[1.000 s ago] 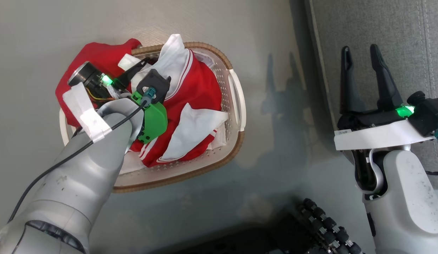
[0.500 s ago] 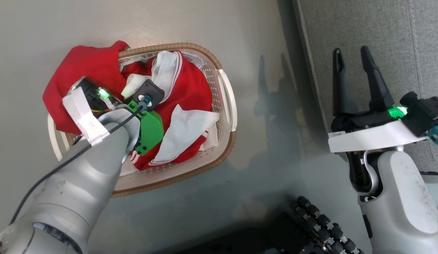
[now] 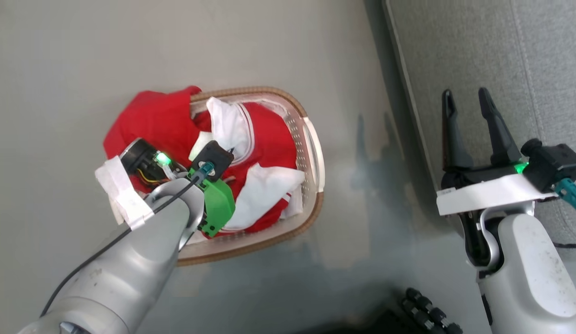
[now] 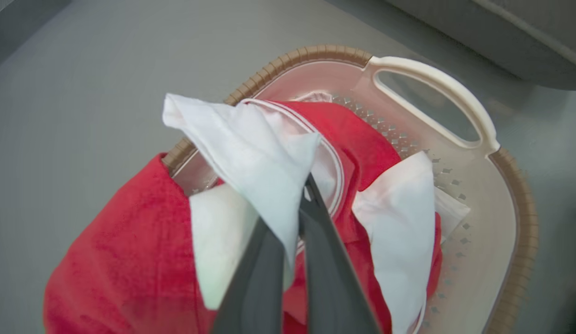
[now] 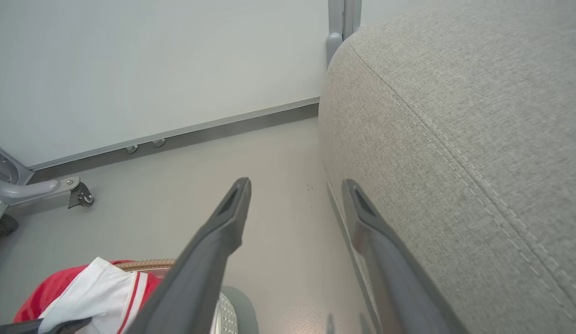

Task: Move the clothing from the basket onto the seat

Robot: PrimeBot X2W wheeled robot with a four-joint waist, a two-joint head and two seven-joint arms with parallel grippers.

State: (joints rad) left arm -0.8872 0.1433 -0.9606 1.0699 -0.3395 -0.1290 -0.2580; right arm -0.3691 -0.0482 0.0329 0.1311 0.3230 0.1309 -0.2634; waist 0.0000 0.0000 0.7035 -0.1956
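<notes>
Clothing is in the basket, head view approx 9 o'clock of frame centre, on the grey floor.

Nearest first: L arm comes in from 7 o'clock, and the left gripper is down in the pile. In the wrist view we see its fingers pressed together, pinching a white fold of the clothing btwn them. The fold stands up past the tips. Red fabric w/ white trim sits right behind the pinch, and another white panel is at 3 o'clock of it.

One red piece hangs over the basket rim at 10 o'clock. We can't tell if it touches the floor. The rest lies inside the basket.

Black rollers are at 5 o'clock.

Right gripper is at 3 o'clock, well apart from the basket. Its fingers are spread wide and empty, tips pointing to 12 o'clock. It's just beside the seat front edge; we can't tell if they touch.

The seat takes 1–3 o'clock: grey fabric, stitched seams, rounded edge. Farthest is a pale wall w/ a grey skirting strip.
</notes>
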